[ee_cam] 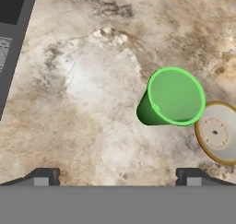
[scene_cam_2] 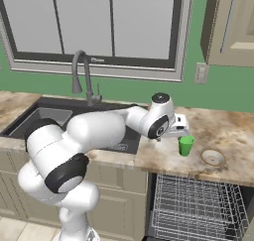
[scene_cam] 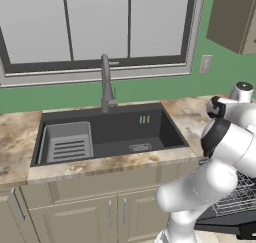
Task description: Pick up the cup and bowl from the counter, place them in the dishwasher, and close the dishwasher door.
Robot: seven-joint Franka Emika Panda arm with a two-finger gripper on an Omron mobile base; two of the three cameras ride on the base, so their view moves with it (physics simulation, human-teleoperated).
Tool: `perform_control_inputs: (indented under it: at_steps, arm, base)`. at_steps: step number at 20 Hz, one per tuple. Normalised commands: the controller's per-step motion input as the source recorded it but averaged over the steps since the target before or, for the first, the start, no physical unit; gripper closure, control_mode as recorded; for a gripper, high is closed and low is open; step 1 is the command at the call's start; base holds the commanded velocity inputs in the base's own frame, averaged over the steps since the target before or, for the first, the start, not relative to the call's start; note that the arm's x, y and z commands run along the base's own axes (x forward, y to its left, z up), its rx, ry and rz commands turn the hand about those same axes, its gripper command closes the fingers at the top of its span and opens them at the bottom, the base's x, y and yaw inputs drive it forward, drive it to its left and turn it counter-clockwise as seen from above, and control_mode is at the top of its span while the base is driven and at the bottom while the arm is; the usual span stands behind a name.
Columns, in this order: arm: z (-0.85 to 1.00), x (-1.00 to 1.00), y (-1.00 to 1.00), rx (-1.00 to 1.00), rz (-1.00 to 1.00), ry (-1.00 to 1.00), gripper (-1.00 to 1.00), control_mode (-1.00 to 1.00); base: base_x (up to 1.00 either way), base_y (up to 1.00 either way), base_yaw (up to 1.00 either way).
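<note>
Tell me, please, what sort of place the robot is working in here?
It is a rendered home kitchen: a dark sink with a faucet is set into a marbled stone counter under a window, and a dishwasher stands open below with its wire rack showing.

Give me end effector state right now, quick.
End effector: open, holding nothing; it hovers over the counter, with the cup standing apart from its fingertips.
</note>
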Motion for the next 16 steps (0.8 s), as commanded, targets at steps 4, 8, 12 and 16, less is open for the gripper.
perform_control_inputs:
  at_steps: [4,8,12,16]
  arm:
    - [-0.09,0.35,-0.11,0.0,0.0,0.0,-1.0,-1.0]
    - [-0.17,0.24,-0.12,0.0,0.0,0.0,-1.0,-1.0]
    - [-0.21,0.18,-0.14,-0.01,0.0,0.0,-1.0,-1.0]
    - [-0.19,0.14,-0.15,-0.01,0.0,0.0,-1.0,-1.0]
  base:
    - [0.0,0.0,0.0]
    - [0.0,0.0,0.0]
    - [0.0,0.0,0.0]
    - [0.0,0.0,0.0]
